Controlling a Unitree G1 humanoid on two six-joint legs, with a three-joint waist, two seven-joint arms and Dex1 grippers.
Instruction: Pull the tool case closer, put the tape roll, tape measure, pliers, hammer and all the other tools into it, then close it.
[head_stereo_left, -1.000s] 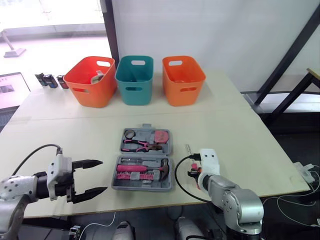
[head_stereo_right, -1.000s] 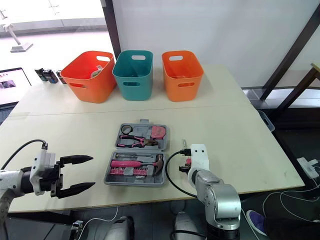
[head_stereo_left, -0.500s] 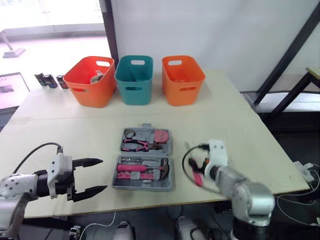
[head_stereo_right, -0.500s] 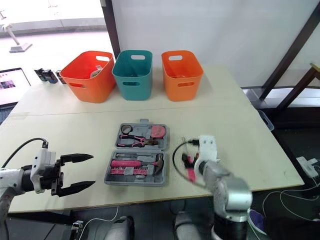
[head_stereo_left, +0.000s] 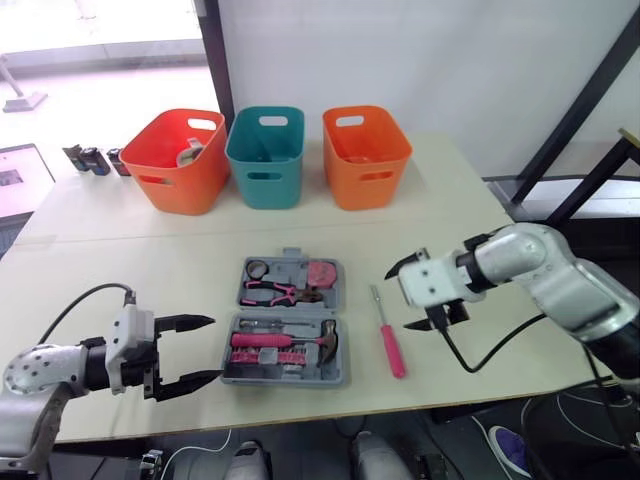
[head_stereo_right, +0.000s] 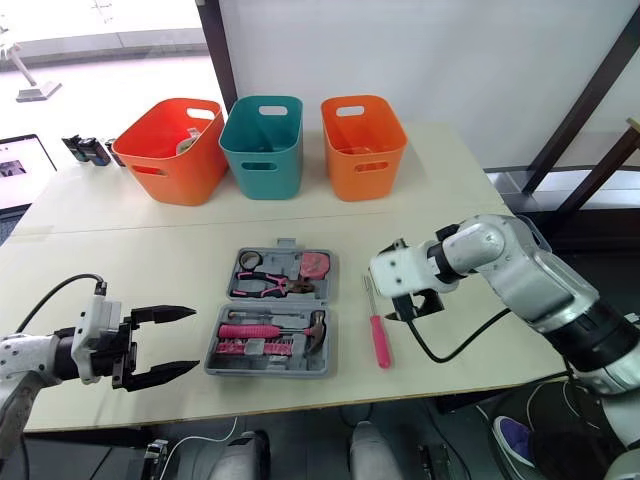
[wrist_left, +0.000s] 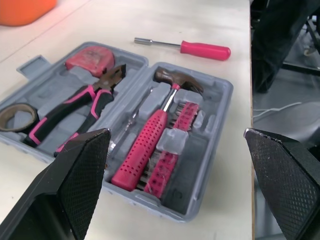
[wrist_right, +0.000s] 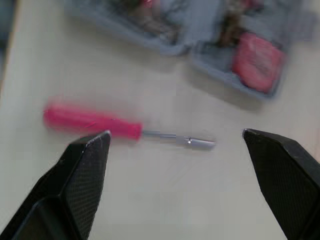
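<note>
The tool case (head_stereo_left: 285, 378) lies open and flat near the front edge of the table (head_stereo_left: 480, 240). Both of its moulded halves face up, so tools can be dropped straight in. The tape roll (head_stereo_left: 259, 268), pliers (head_stereo_left: 275, 290) and tape measure (head_stereo_left: 322, 272) sit in the far half, and the hammer (head_stereo_left: 290, 340) in the near half. A pink screwdriver (head_stereo_left: 386, 335) is not yet packed and lies on the table just right of the case. The right gripper (head_stereo_left: 399, 298) hovers over the screwdriver's shaft end, spread wide and holding nothing, probably to straddle and pick it. The left gripper (head_stereo_left: 216, 348) waits just left of the case, also wide open and empty, likely placed to steady the case or fold it shut.
</note>
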